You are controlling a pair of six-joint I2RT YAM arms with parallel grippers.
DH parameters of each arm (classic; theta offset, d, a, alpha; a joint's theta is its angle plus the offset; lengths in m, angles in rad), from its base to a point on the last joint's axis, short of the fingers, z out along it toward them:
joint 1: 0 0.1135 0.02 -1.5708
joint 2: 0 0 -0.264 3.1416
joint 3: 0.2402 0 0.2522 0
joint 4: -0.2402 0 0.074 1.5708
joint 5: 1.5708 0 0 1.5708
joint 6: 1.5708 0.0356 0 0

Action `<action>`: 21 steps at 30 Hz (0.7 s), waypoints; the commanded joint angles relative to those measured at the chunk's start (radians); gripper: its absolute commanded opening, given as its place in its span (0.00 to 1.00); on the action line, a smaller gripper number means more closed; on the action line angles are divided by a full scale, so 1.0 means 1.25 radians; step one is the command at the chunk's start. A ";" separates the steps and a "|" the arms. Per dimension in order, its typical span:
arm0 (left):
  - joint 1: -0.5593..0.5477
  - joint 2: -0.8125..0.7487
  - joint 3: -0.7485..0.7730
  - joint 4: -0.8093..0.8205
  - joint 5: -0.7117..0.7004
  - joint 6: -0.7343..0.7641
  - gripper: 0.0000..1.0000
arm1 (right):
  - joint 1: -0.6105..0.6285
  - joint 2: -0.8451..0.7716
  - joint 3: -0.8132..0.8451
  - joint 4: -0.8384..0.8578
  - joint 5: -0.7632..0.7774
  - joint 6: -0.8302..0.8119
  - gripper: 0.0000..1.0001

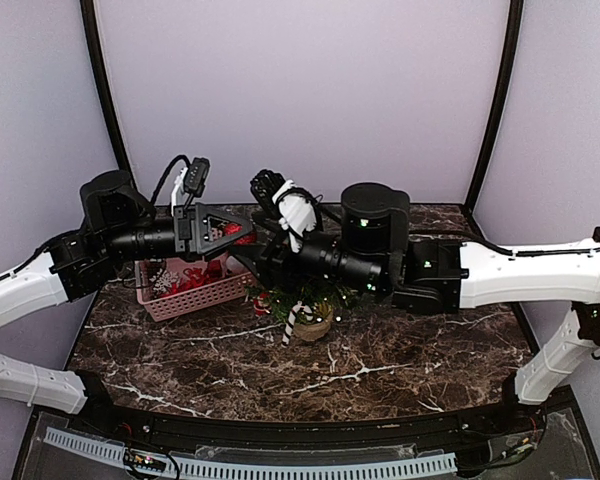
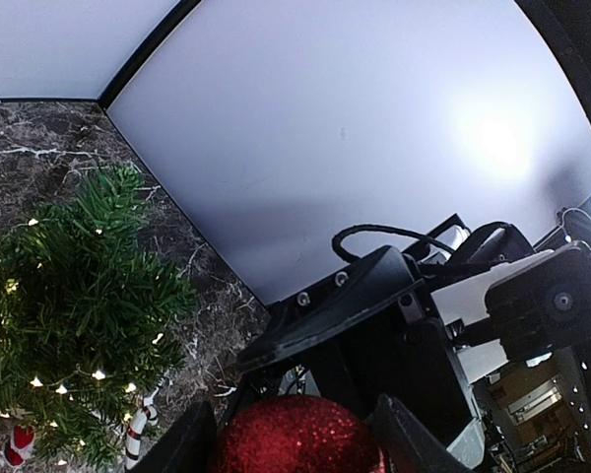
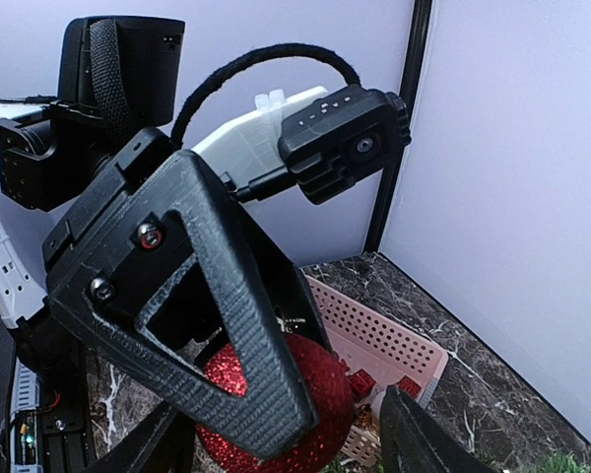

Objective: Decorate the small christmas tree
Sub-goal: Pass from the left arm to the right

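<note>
— Two grippers, one ornament?
— Yes. The left gripper [image 2: 295, 439] is clamped on a red glitter ball [image 3: 327, 389] near the pink basket [image 1: 195, 295].
— Tree?
— The small christmas tree [image 1: 305, 300] stands on the table [image 1: 400, 350] just right of the basket. The right gripper [image 3: 291, 443] has its fingers spread apart on either side of the ball.

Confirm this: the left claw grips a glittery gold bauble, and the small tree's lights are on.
Wrong colour: the bauble in the left claw is glittery red, not gold, as the left wrist view shows. The rest holds: the claw grips it, and the small christmas tree is lit.
</note>
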 commanded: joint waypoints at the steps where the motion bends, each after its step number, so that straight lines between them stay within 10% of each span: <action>1: -0.011 0.007 0.020 0.028 0.032 0.002 0.56 | 0.009 0.007 0.028 0.048 0.040 -0.026 0.65; 21: -0.015 0.030 0.011 0.067 0.045 -0.014 0.57 | 0.012 0.013 0.016 0.061 0.047 -0.027 0.59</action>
